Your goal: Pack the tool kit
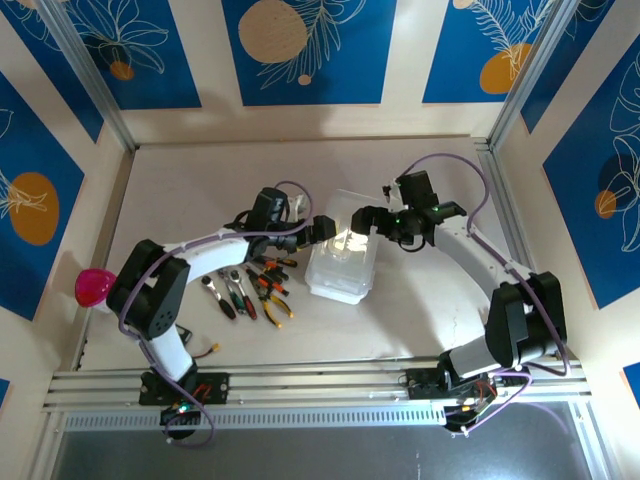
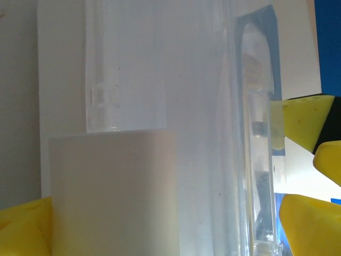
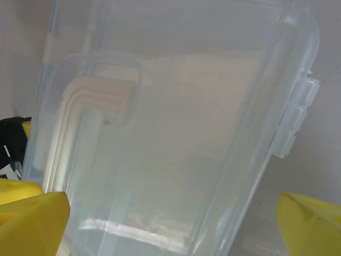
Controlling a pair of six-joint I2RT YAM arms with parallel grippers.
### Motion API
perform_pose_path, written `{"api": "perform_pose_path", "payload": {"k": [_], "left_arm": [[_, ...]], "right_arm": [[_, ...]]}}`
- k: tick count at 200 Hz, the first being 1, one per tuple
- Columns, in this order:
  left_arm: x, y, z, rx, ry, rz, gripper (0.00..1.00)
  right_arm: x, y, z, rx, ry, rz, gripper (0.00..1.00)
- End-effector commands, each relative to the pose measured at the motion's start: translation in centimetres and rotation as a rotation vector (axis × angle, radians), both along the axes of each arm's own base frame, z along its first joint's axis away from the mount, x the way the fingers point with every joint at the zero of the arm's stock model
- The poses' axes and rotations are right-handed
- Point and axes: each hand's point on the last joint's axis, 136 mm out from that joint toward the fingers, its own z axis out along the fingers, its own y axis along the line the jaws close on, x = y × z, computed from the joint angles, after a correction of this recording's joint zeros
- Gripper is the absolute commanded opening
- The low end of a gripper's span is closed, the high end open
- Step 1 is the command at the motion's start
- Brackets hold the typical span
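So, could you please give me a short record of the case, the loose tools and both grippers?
case: clear plastic case, middle of the table, between both grippers
tools: loose tools lying left of the case, not yet packed
left arm: left gripper open, at the case's far left
right arm: right gripper open, at the case's far right
other: pink ball at the table's left edge

Both the left arm point(image 1: 160, 290) and right arm point(image 1: 510, 310) have white links, black joint housings and a thin purple cable point(image 1: 455, 162) looped along each. Bases at the rail point(image 1: 320, 385) show red wiring and small green lights. Fingers point(image 2: 26, 226) are yellow wedge-shaped pads on black mounts.
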Motion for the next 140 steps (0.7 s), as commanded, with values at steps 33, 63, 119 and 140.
{"api": "perform_pose_path", "payload": {"k": [33,63,119,140], "left_arm": [[-0.5,-1.0,2.1,-0.052,-0.050,-0.011,1.00],[-0.6,-0.5,2.0,-0.028,-0.061,-0.010,1.00],[-0.7,0.2,1.8,-0.016,-0.055,-0.005,1.00],[-0.6,0.1,2.0,-0.018,-0.058,-0.011,1.00]], "right_arm": [[0.3,1.8,-1.3,-0.016,0.059,0.036,0.99],[0.4,2.5,-1.6,-0.018,0.067,0.050,0.99],[0.3,2.9,-3.2,-0.070,0.109,0.070,0.99],[0.4,3.0,-3.4,-0.104,0.118,0.084,0.99]]}}
